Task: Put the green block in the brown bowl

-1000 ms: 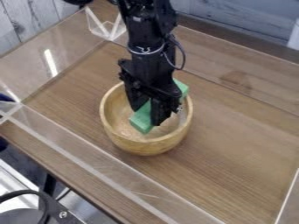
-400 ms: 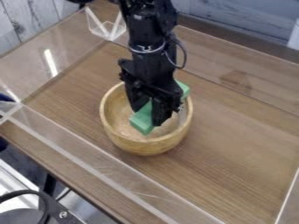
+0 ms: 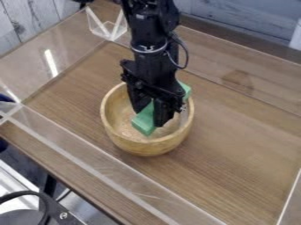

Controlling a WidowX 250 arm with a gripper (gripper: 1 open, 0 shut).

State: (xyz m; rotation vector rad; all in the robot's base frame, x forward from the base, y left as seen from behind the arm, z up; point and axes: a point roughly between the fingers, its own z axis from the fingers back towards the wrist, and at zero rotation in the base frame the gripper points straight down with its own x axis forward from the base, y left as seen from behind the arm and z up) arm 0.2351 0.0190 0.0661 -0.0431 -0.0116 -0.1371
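Observation:
The brown bowl (image 3: 116, 130) stands in the middle of the wooden table. Over its hollow the black gripper (image 3: 157, 109) reaches straight down, and its fingers (image 3: 170, 105) sit on either side of the green block (image 3: 143, 122), shut on it. The block lies tilted inside the bowl. Its lower end points at the bowl's floor and its upper end shows past the fingers near the far right rim. The gripper hides the block's middle.
A low clear plastic wall (image 3: 70, 149) runs around the wooden tabletop (image 3: 235, 141). Black cables (image 3: 30, 206) lie off the table at the bottom left. The arm's body (image 3: 147, 35) rises behind the bowl.

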